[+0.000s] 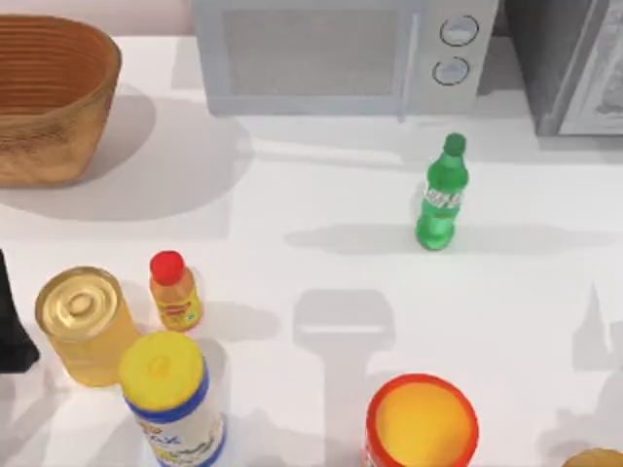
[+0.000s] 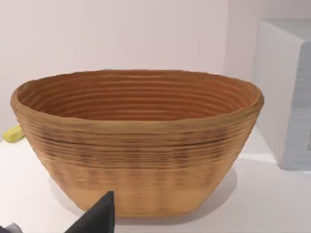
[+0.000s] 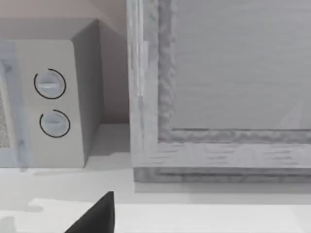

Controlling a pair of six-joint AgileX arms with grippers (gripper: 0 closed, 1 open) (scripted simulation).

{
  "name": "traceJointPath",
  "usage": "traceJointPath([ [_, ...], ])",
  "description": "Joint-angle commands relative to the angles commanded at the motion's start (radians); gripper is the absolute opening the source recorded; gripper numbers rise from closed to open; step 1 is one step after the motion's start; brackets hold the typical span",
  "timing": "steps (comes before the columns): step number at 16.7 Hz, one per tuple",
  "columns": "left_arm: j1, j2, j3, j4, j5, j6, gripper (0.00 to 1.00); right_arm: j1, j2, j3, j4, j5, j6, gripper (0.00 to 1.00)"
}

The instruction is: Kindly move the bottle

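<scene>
1. The green soda bottle (image 1: 442,195) stands upright right of table centre, in front of the microwave (image 1: 331,53), nothing touching it.
2. At its eight o'clock, well apart: the small red-capped yellow bottle (image 1: 174,292).
3. At ten o'clock: the wicker basket (image 1: 49,97).
4. The left arm (image 1: 12,326) sits at the left edge; finger state cannot be told.

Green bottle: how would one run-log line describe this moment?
green bottle: upright, untouched, before microwave | left arm: parked, top view's left edge, facing basket | right arm: parked, facing big grey box right of microwave | stage: not begun

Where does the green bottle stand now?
In the top view, the green bottle stands upright right of the table's centre, just in front of the microwave, far from the other containers.
</scene>
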Motion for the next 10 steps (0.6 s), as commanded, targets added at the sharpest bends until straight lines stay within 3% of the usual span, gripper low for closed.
traceJointPath([
  [5,-0.036,0.062,0.026,0.019,0.005,0.006,1.00,0.000,0.000,0.000,0.000,0.000,0.000,1.00],
  [10,-0.173,0.374,0.152,0.117,0.017,0.017,1.00,0.000,0.000,0.000,0.000,0.000,0.000,1.00],
])
